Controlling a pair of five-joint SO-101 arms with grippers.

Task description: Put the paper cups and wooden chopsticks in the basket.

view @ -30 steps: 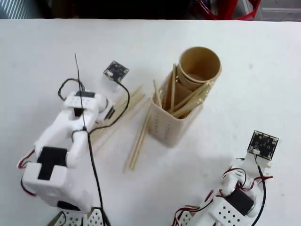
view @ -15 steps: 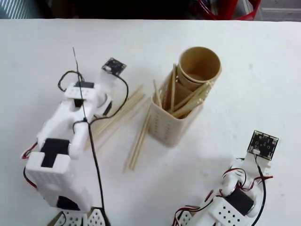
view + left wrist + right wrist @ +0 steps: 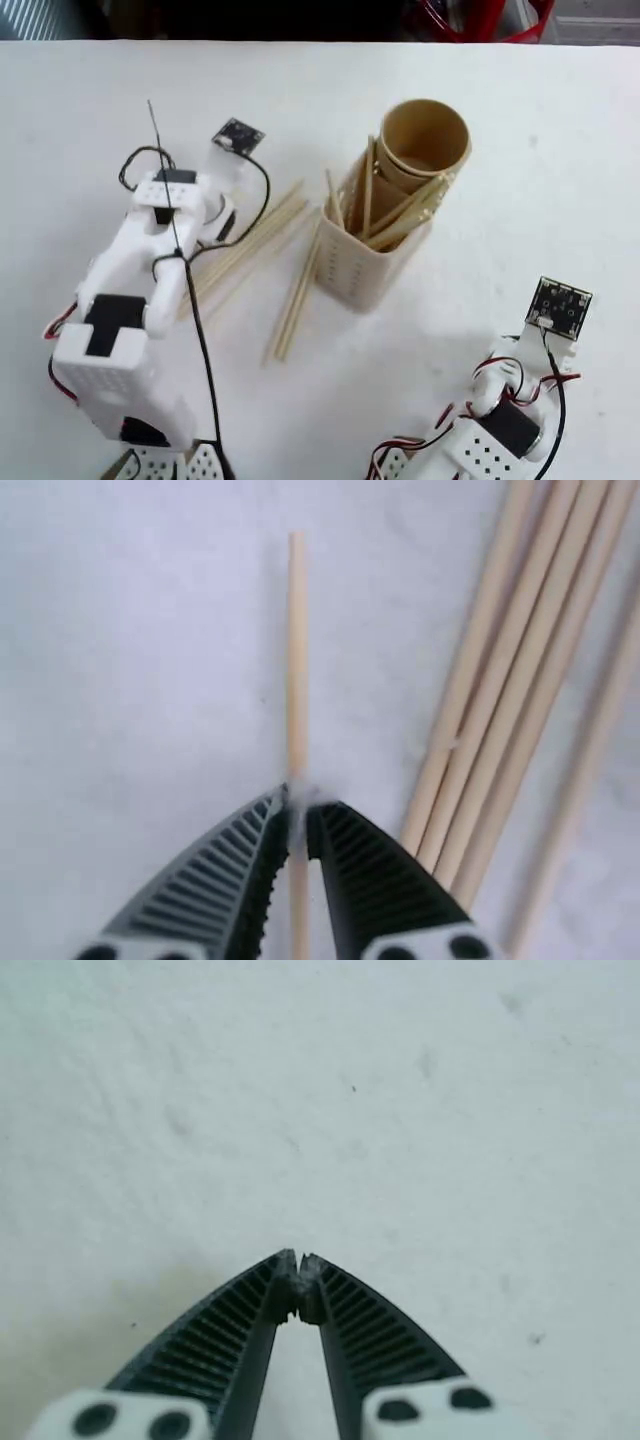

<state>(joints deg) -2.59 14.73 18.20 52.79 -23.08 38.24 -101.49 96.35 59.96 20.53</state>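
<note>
Chopstick (image 3: 296,660) pinched between left jaws

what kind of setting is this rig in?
Likely a robotics lab bench, not a kitchen: plain white table, small arms with loose wiring, and a basket of paper cups and chopsticks staged as props.

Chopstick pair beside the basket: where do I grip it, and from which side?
Probably grip the chopstick pair at its middle, from above on the side away from the basket. The sticks lie flat, side by side, so pinch across both; their far end crowds the basket.
</note>
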